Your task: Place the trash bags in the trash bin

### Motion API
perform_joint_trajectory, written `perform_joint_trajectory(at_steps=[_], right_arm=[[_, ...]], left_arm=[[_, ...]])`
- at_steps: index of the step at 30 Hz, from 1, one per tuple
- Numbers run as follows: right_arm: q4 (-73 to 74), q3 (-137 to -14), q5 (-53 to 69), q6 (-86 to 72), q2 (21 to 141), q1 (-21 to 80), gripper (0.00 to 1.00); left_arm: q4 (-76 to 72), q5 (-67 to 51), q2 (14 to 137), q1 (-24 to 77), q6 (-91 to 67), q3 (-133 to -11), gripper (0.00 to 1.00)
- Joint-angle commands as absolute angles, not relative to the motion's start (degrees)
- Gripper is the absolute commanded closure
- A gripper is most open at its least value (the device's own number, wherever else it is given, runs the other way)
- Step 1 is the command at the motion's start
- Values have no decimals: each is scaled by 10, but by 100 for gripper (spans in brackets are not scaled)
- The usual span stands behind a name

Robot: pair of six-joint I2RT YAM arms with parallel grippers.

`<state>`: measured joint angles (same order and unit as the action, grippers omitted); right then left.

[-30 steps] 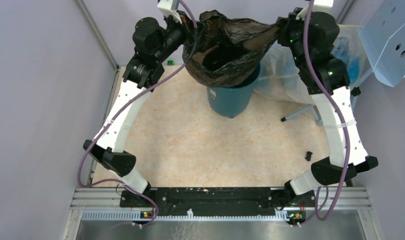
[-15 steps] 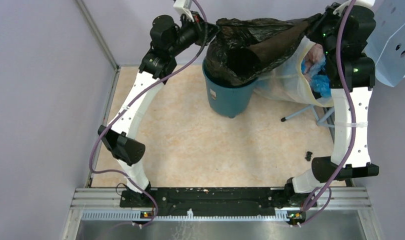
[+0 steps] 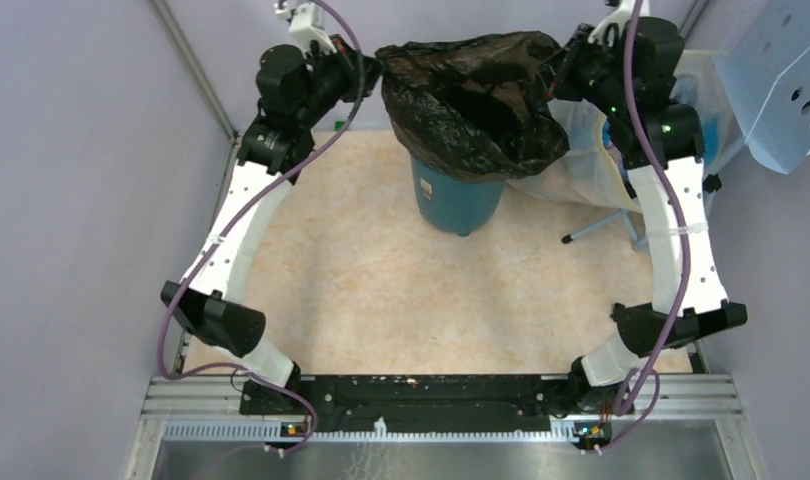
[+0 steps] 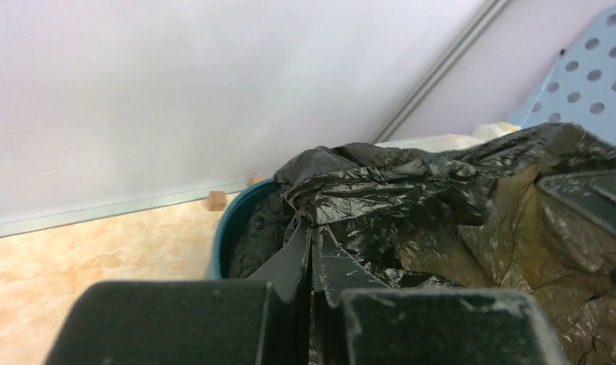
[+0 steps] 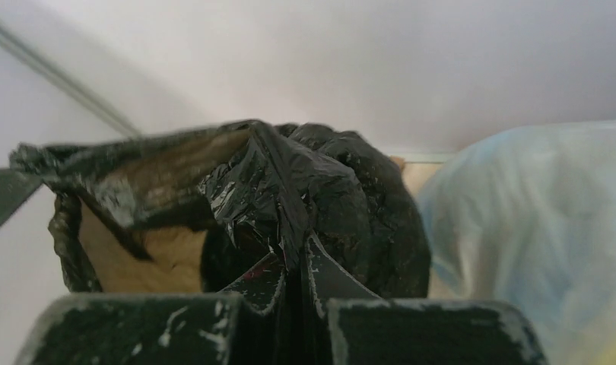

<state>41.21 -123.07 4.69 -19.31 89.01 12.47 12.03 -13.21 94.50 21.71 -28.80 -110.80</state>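
Observation:
The black trash bag (image 3: 476, 100) hangs stretched open above the teal trash bin (image 3: 459, 198) at the far middle of the table, its lower part draped over the bin's rim. My left gripper (image 3: 373, 68) is shut on the bag's left edge. My right gripper (image 3: 559, 72) is shut on its right edge. In the left wrist view the shut gripper (image 4: 312, 232) pinches the bag (image 4: 411, 198), with the bin's rim (image 4: 233, 220) below. In the right wrist view the shut gripper (image 5: 293, 251) pinches a fold of the bag (image 5: 290, 190).
A large translucent whitish sack (image 3: 581, 160) with blue contents lies right of the bin, also in the right wrist view (image 5: 533, 220). A pale blue perforated panel (image 3: 781, 80) stands at the far right. A small black piece (image 3: 616, 311) lies on the table. Walls close the left and back.
Both grippers moved left and lower with the bag. The bag's mouth now sits more squarely over the bin, and the left arm has swung further left.

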Motion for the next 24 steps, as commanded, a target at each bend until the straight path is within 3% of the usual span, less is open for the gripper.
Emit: perform_joint_trajectory(at_steps=[1,12,24], right_arm=[[428,-1256,90,-197,915,148,100],[534,-1347,103,-185,994,149,100],[527,-1345,89,-154,1084,170,100]], left_arm=[[85,-118,881,201,-298,-1075,100],[78,-141,900,198,-301,-1071,100],[69,-155,971,196,-287,-1084,100]])
